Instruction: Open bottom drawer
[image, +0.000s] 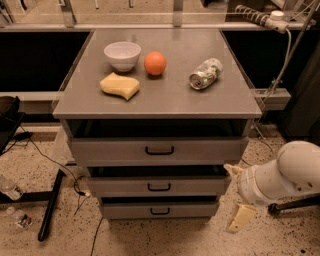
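Note:
The bottom drawer (125, 210) is the lowest and narrowest grey front of the cabinet, with a small black bar handle (160, 211) and a dark gap above it. Its front sits about level with the two drawers above. My gripper (237, 196) hangs at the cabinet's lower right corner, beside the middle and bottom drawers and right of the handle. Its two cream fingers (242, 218) are spread wide apart with nothing between them. It touches no handle. The white arm (287, 172) comes in from the right.
The cabinet top (165, 100) holds a white bowl (122, 54), an orange (155, 63), a yellow sponge (120, 85) and a lying can (205, 74). The top drawer (115, 150) and middle drawer (120, 186) sit above. Cables and a black bar (50, 205) lie on the floor left.

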